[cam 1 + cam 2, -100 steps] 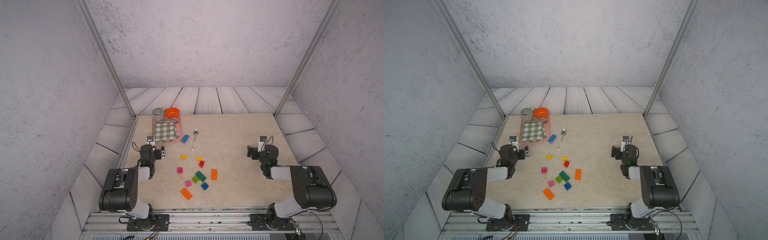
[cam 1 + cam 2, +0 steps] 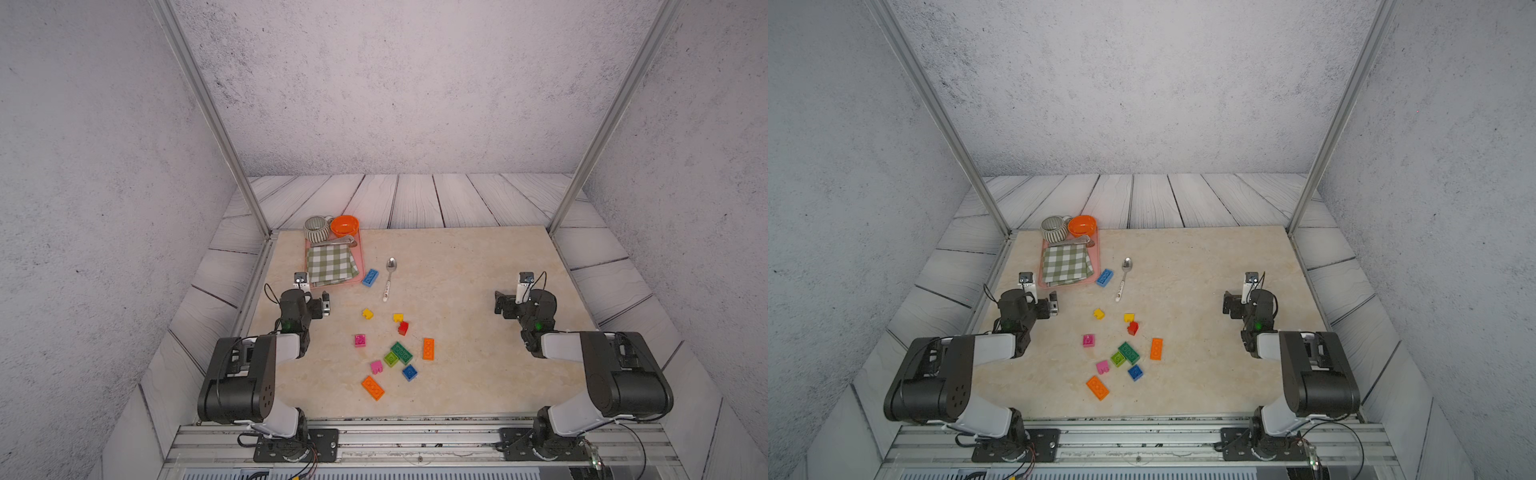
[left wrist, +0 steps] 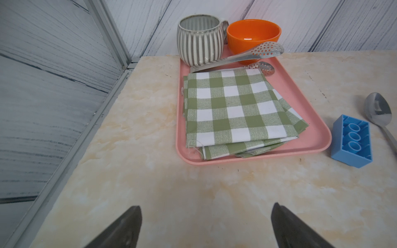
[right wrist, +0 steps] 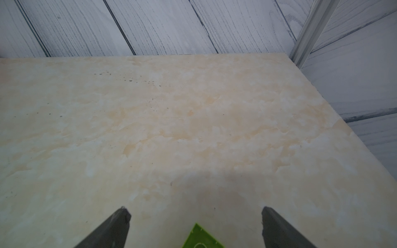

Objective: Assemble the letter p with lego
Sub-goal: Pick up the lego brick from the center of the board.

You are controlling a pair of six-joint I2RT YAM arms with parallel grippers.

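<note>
Nothing has moved since half a second back: arms, bricks and spoon are in the same spots.

- **Left side:** the left gripper [image 2: 326, 301] sits low near the left edge of the table [image 2: 478, 257]. In the left wrist view its fingers stand apart with nothing between them.
- **Far left corner:** just past the gripper is the pink tray [image 3: 236, 160], holding a folded checked cloth [image 2: 331, 264], a striped mug [image 2: 316, 228] and an orange bowl [image 2: 345, 225]. Room is tight there.
- **Beside the tray:** the light blue brick [image 2: 370, 277] lies hollow side up, just beside the tray's near corner, between the tray and the spoon [image 2: 390, 276].
- **Middle, toward the near edge:** the rest of the lego lies loose, none stacked.
  - Yellow bricks [image 2: 367, 313], with a red brick [image 2: 403, 328] right beside one of them.
  - Pink bricks [image 2: 360, 340].
  - A dark green oblong [image 2: 401, 352] with a lime square [image 2: 390, 358] against it.
  - A blue square [image 2: 409, 372].
  - Orange oblongs [image 2: 428, 348], one beside the green one and one nearest the near edge.
- **Right half:** bare table with wide room to move.
- **Right side:** the right gripper [image 2: 500, 305] sits near the right edge, fingers apart. In its wrist view a lime-green piece [image 4: 199, 238] shows at the frame edge between the fingers. I cannot tell whether it touches them.
</note>
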